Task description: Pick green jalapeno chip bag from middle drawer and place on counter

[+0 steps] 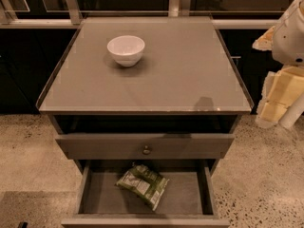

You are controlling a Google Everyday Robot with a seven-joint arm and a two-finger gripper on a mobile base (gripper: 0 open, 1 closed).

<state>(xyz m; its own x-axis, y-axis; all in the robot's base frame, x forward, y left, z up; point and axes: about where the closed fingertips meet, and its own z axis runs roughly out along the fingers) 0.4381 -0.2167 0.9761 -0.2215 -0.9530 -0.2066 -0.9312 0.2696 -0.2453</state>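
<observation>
Chip bag [142, 185] flat in open drawer [186, 196], long axis diagonal, down-left of end effector [279, 95] at right edge; grip state can't tell.

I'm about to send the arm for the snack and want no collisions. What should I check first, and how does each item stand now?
1. The middle drawer is pulled open: ok.
2. The green jalapeno chip bag lies uncovered on its floor: ok.
3. The gripper is at the right edge, beside the counter, off the cabinet: ok.
4. The gripper is above the bag: not ok.
5. Bare counter beside the white bowl for placing: ok.
6. The knobbed drawer front leaves vertical access to the bag: ok.
</observation>
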